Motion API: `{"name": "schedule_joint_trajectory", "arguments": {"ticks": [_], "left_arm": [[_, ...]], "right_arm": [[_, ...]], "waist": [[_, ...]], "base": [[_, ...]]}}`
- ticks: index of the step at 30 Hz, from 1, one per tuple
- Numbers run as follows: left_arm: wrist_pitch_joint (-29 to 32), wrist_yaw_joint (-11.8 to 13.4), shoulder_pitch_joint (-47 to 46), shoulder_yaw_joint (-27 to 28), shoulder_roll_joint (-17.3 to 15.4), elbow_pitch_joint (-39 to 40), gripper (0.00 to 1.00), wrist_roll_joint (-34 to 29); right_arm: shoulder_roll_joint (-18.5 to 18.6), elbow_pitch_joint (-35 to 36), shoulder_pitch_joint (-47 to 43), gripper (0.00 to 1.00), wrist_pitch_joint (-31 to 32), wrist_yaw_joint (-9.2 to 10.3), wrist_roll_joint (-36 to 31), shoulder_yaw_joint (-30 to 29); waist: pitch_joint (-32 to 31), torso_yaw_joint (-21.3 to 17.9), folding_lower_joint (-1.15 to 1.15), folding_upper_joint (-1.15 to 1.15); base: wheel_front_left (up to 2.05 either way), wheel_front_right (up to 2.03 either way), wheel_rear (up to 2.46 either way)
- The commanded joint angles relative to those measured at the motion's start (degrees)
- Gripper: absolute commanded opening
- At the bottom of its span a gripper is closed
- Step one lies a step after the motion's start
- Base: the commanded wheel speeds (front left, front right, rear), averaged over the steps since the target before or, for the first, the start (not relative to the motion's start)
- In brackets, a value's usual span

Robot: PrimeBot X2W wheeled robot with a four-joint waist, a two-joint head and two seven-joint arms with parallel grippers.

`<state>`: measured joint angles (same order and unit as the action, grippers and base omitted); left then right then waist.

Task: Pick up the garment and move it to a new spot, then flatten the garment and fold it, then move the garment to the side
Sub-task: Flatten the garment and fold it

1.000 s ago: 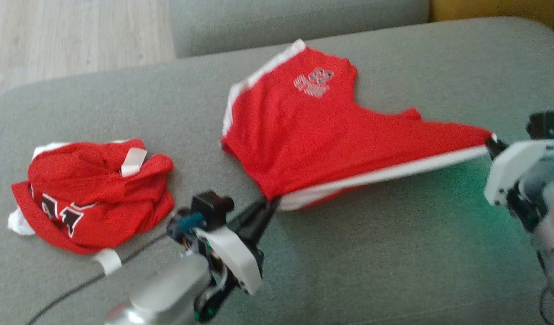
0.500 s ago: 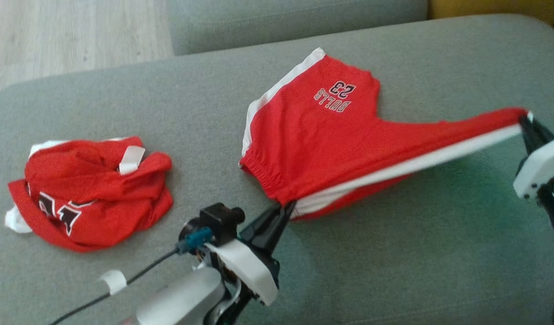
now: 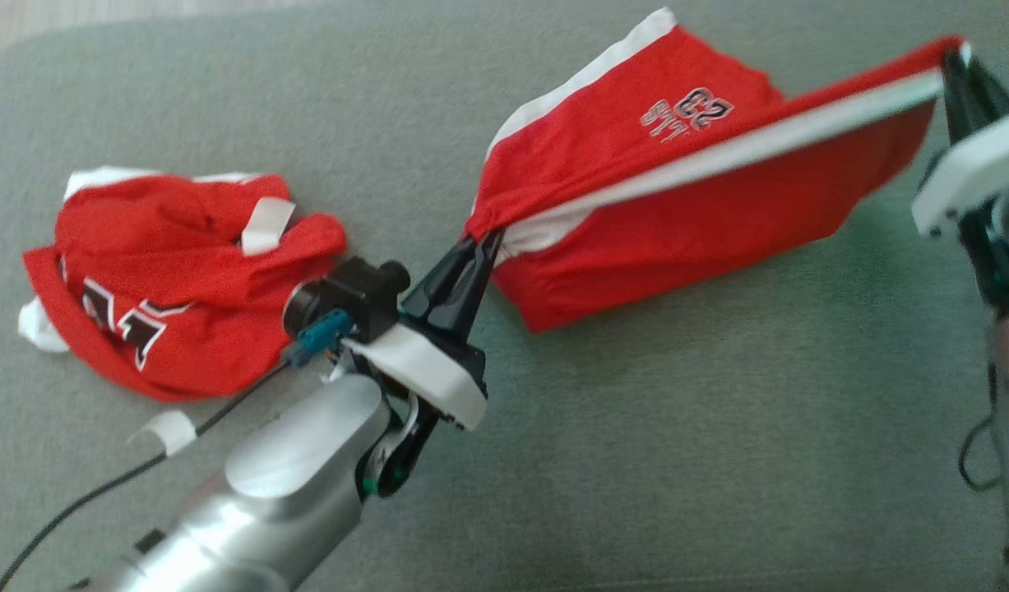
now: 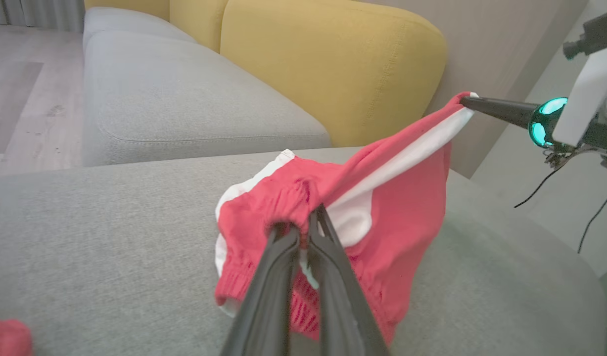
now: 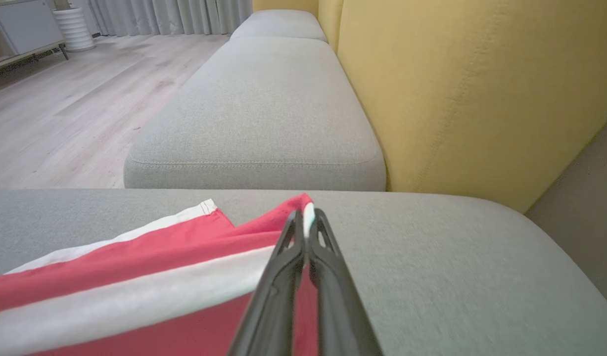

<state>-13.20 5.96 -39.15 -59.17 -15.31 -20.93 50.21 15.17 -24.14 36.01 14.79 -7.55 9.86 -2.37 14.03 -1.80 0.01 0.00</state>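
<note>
Grey woven fabric of the wide sofa cushion lies nearest the robot. The head camera has tipped since half a second ago, so the whole scene sits differently, and that shift belongs to the camera, not the things. The real change is in the red shorts with white side stripes. Half a second ago most of the cloth lay flat with just its near edge raised. Now the striped edge is drawn taut and higher between both arms, and a broad red panel hangs beneath it. Closest in, the left gripper has its dark fingers pinched together on the gathered waistband corner. Farther off to the right, the right gripper is clamped tight on the hem end of the stripe. By my reading the pick-up is well under way and the carry to a new spot can follow, while flattening and folding have not begun. The crumpled red jersey with black-and-white lettering lies apart on the left. Whether the far leg of the shorts rests on the cushion or hangs clear I cannot tell. Motion blur smears the printed lettering, and the frame edge cuts off the right arm. Behind stand the yellow upholstered backrest and the pale wooden floor.
</note>
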Motion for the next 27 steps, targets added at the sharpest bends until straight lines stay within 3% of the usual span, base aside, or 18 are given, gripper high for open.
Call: {"name": "schedule_joint_trajectory", "arguments": {"ticks": [1, 18, 27], "left_arm": [[-0.8, -0.2, -3.5, 2.3, -0.1, 0.0, 0.00, -1.3], [-1.2, -3.6, -10.7, 1.8, 5.4, -9.1, 0.00, -3.1], [-1.5, -5.5, -14.0, 1.4, 8.9, -13.3, 0.00, -4.4]], "right_arm": [[-0.1, 0.2, 3.7, 0.00, -0.6, 0.06, -1.2, 0.9], [-0.9, -20.5, 21.8, 0.00, -7.2, 0.06, -10.2, 3.3], [-0.3, -31.5, 28.2, 0.00, -10.3, 0.06, -13.3, 0.9]], "waist": [[2.4, 2.1, -0.01, 0.00], [9.8, 7.8, -0.01, 0.00], [12.6, 11.0, -0.01, 0.00]], "base": [[0.00, 0.00, 0.00], [0.00, 0.00, 0.00], [0.00, 0.00, 0.00]]}}
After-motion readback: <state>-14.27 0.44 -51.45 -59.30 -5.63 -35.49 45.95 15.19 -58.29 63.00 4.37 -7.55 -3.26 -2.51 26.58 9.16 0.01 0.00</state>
